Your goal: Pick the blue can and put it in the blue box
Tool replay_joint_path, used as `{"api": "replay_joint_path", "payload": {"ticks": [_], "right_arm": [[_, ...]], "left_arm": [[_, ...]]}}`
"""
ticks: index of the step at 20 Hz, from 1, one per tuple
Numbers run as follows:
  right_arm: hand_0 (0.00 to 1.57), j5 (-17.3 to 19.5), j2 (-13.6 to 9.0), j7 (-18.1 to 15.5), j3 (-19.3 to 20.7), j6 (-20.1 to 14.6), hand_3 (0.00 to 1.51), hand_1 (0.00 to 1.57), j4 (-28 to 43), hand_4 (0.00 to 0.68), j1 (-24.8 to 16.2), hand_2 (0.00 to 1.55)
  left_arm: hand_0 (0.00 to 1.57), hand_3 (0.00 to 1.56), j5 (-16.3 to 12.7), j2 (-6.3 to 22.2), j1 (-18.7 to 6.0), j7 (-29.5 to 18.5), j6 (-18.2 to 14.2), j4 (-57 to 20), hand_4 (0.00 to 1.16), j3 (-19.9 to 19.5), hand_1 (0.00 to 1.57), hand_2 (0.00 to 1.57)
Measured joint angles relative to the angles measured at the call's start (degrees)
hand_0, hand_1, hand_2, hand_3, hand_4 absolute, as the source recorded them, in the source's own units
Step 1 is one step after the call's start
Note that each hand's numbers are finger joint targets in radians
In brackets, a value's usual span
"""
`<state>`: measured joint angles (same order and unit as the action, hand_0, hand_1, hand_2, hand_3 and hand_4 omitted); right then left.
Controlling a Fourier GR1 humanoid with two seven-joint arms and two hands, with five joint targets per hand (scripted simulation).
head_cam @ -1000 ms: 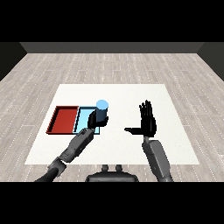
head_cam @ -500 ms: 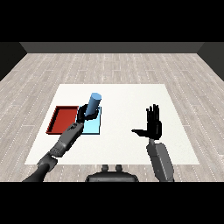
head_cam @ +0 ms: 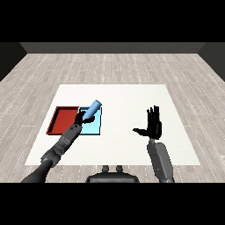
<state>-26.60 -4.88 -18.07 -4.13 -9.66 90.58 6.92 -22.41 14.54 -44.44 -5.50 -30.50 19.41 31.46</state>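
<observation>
One blue can, tilting in the curled left hand, is hovering over the blue tray; lowering and releasing it comes next, while the right hand is idling, fingers spread.

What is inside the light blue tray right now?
Only bare floor shows in the light blue tray. The left hand holds the tilted blue can over its far right corner, covering that part.

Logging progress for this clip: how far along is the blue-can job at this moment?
Done: the pick. The left robot hand is curled round the blue can, which is off the table. In hand: the can hangs tilted over the light blue tray, beside the red tray. Left: setting it down in the blue tray and letting go. The right robot hand is open and idle.
</observation>
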Motion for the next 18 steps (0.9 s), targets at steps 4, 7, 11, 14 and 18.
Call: {"api": "replay_joint_path", "payload": {"ticks": [4, 7, 11, 14, 18], "right_arm": [[0.0, -0.3, 0.1, -0.8, 0.9, 0.7, 0.0, 0.0, -2.1, 0.0, 0.2, 0.0], [0.0, -0.4, -0.5, -0.7, 1.8, 1.2, 0.0, 0.0, -3.1, 0.0, 0.5, 0.0], [0.0, 0.0, -0.3, -2.2, 2.4, 2.1, 0.0, 0.0, -5.7, 0.0, 1.4, 0.0], [0.0, 0.3, 0.0, -2.7, 2.3, 2.3, 0.0, 0.0, -5.2, 0.0, 0.0, 0.0], [0.0, 0.7, 0.6, -2.4, 1.8, 2.2, 0.0, 0.0, -3.9, 0.0, -0.1, 0.0]], "left_arm": [[1.32, 0.2, 0.7, -3.4, -0.7, 2.3, 0.0, -8.0, 0.75, -0.8, 1.32, 1.15], [1.4, 0.4, -0.4, -4.7, -1.8, 3.0, -0.5, -12.0, 0.63, -3.1, 1.4, 1.29], [0.0, 0.0, -1.2, -5.4, -3.1, 3.4, 0.2, -15.5, 0.0, -5.6, 0.0, 0.0], [0.0, 0.0, -0.5, -5.4, -4.2, 4.0, 2.3, -17.2, 0.0, -5.9, 0.0, 0.0], [0.0, 0.0, 0.6, -5.0, -5.2, 4.5, 3.5, -17.9, 0.0, -6.3, 0.0, 0.0]]}}
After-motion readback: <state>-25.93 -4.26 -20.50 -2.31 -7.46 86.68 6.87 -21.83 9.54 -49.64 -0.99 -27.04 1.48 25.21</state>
